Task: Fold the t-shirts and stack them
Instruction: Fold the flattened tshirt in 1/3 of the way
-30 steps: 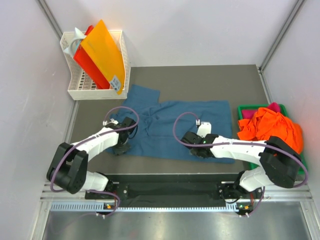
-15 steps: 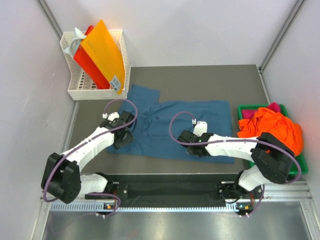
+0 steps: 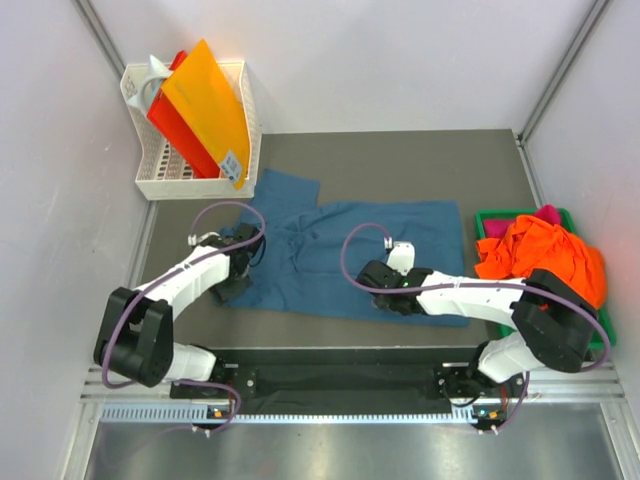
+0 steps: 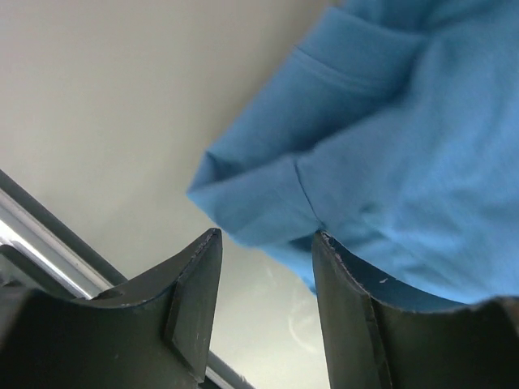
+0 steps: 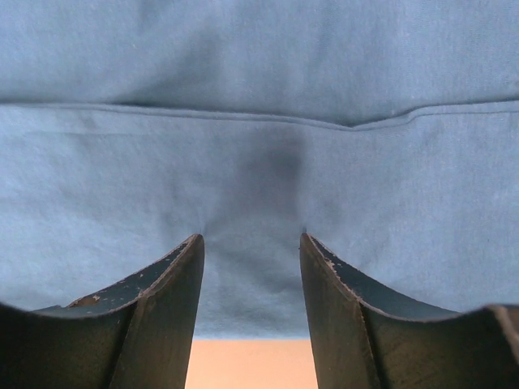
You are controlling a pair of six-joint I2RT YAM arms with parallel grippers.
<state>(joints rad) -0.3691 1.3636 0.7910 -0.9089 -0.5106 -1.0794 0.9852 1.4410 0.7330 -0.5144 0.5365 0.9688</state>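
A dark teal-blue t-shirt lies spread flat across the middle of the table. My left gripper hovers at its near-left corner. In the left wrist view the left gripper is open, and the folded blue t-shirt corner lies just past its tips with nothing between them. My right gripper is on the shirt's near hem. In the right wrist view the right gripper is open, both tips pressing down on the flat blue t-shirt. Orange and magenta t-shirts are heaped at the right.
The heap sits in a green tray at the right edge of the table. A white basket holding red and yellow-orange folders stands at the back left. Grey walls close in on both sides.
My left gripper has opened wider and shifted slightly left at the shirt's corner. The right arm has stayed put on the near hem.
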